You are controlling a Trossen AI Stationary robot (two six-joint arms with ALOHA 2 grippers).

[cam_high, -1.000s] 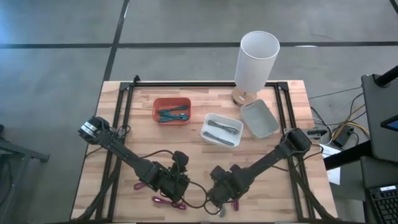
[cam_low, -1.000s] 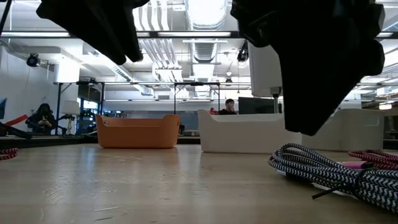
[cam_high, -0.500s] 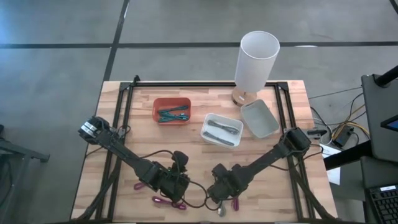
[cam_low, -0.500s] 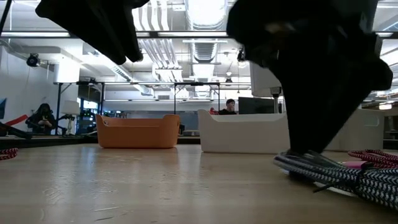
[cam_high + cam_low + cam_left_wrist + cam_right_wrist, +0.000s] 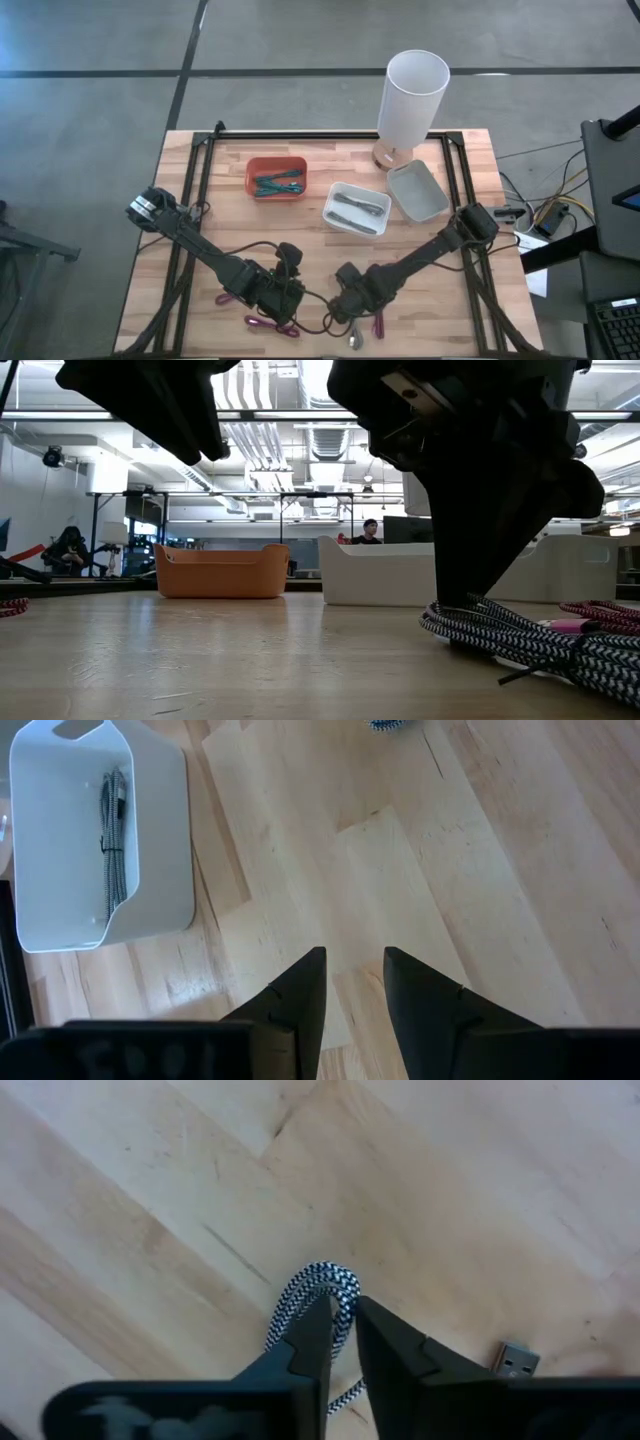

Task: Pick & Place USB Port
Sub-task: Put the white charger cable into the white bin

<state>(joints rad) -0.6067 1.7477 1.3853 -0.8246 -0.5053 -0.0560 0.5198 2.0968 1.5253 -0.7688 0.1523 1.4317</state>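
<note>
A black-and-white braided USB cable (image 5: 318,1285) lies bundled on the wood near the table's near edge (image 5: 352,338), showing as a coil (image 5: 520,642) in the low view, with its metal plug (image 5: 515,1357) beside it. My right gripper (image 5: 343,1330) is down on this cable (image 5: 341,311), its fingers nearly together around a loop. My left gripper (image 5: 355,982) is open above bare wood, left of the right one (image 5: 288,258). Farther back stand a white bin (image 5: 357,208) with grey cables and an orange bin (image 5: 276,177) with teal cables. My right gripper pinches the bent end of the braided cable's loop (image 5: 345,1302) between its two fingers (image 5: 312,1338). It comes from above, pointing down. The rest of the cable bundle (image 5: 540,645) lies on the table.
An empty pale bin (image 5: 417,190) and a tall white cylinder (image 5: 410,98) stand at the far right. Pink cables lie near the near edge (image 5: 265,322), (image 5: 225,297), (image 5: 378,325), one also behind the coil (image 5: 600,612). People show in the room beyond.
My right gripper has come down and a little toward the table's left, onto the braided cable. In the low view its fingers now reach the coil, and the coil's near end has shifted slightly. My left arm has kept still.
</note>
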